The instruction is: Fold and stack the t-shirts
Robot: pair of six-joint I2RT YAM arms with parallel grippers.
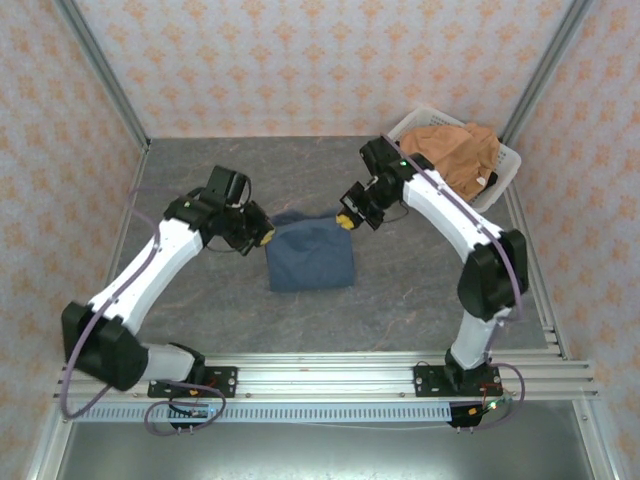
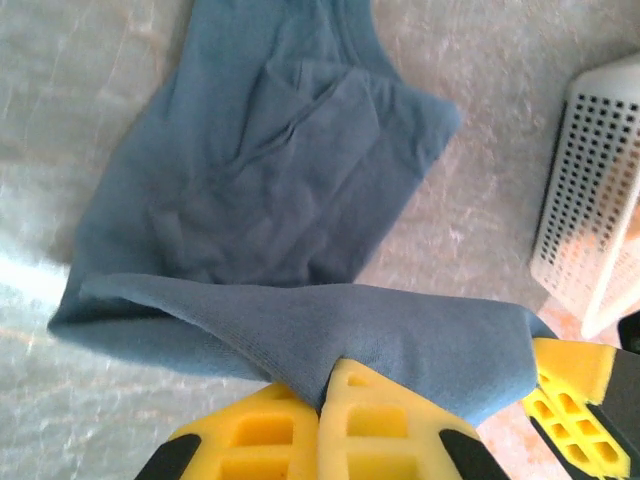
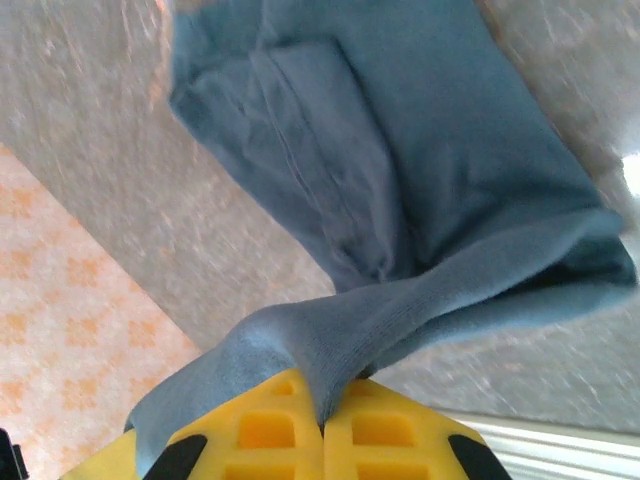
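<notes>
The slate-blue t-shirt [image 1: 310, 258] is lying mid-table [image 1: 400, 300] as a folded, nearly square bundle, slightly wider left to right; which way its collar is pointing cannot be told. The left gripper [image 1: 265, 235] is pinching a fold of its cloth at the far-left corner and the right gripper [image 1: 346, 220] is pinching one at the far-right corner, each with its yellow fingers pressed together. The white lattice basket [image 1: 505, 170] is sitting at the far right, holding the crumpled orange-tan t-shirt [image 1: 455, 150].
</notes>
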